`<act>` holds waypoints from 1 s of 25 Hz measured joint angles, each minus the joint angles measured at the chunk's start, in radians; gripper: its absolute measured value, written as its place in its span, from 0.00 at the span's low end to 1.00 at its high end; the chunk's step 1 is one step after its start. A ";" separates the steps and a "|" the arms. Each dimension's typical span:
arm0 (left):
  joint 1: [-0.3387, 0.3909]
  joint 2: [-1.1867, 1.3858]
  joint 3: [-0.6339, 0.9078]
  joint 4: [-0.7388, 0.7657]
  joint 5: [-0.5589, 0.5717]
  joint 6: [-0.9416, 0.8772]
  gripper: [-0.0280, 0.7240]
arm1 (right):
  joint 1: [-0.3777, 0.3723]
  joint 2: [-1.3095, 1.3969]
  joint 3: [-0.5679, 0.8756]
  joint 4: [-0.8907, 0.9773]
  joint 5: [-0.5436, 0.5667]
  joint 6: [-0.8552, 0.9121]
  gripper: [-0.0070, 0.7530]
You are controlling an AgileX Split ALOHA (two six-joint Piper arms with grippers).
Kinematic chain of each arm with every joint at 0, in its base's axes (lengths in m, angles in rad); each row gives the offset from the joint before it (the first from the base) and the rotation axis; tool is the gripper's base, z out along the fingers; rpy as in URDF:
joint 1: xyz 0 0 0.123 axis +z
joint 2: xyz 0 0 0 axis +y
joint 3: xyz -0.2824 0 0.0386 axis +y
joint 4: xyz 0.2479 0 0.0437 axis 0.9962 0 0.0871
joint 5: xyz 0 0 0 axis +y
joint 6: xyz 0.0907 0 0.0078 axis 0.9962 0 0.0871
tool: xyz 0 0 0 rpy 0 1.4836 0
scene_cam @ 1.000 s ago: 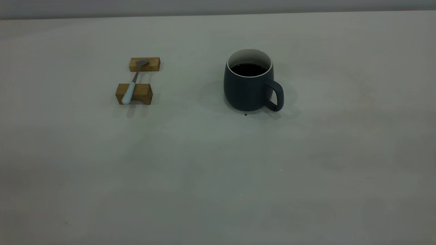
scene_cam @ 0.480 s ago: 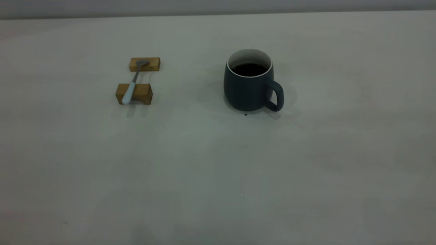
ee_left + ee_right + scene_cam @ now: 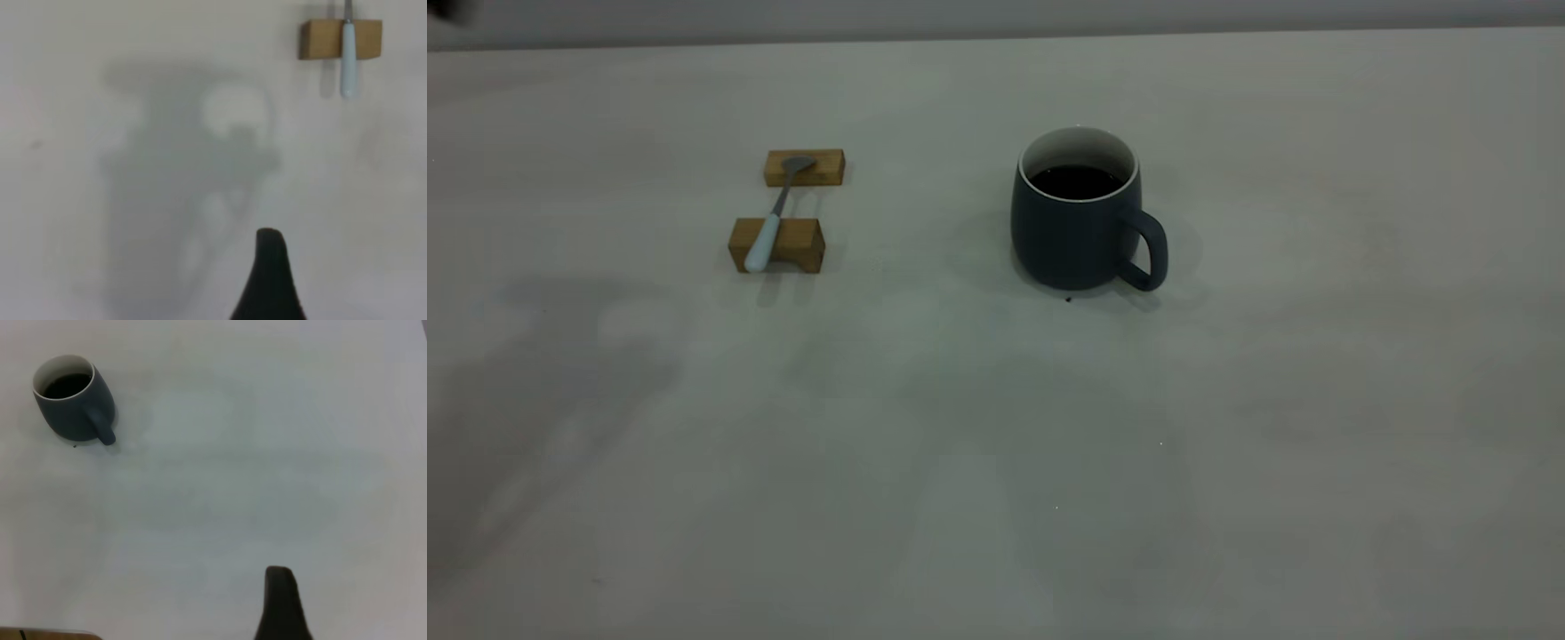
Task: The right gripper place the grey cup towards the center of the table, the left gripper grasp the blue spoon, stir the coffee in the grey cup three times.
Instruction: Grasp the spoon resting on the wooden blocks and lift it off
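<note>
Coffee fills the grey cup, upright on the bench, handle toward 4 o'clock. At 9 o'clock from it, well apart, the blue spoon bridges two wooden blocks. Whether the left hand or right hand is open cannot be told.

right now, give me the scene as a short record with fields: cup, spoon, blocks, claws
cup: grey cup upright on the table, handle toward the view's right, untouched
contents: coffee, dark, below the rim
spoon: blue spoon bridging two wooden blocks, bowl on the far block, handle on the near block
left claw: one fingertip shows in its wrist view, above bare table, apart from the spoon
right claw: one fingertip shows in its wrist view, far from the cup
</note>
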 joint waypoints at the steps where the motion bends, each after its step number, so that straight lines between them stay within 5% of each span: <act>1: -0.016 0.062 -0.043 -0.001 -0.004 0.000 0.93 | 0.000 0.000 0.000 0.000 0.000 0.000 0.78; 9: -0.090 0.475 -0.286 -0.032 0.012 -0.001 0.93 | 0.000 0.000 0.001 0.000 0.000 0.000 0.78; 25: -0.102 0.683 -0.313 -0.114 -0.161 0.065 0.87 | 0.000 0.000 0.001 0.000 0.000 0.000 0.78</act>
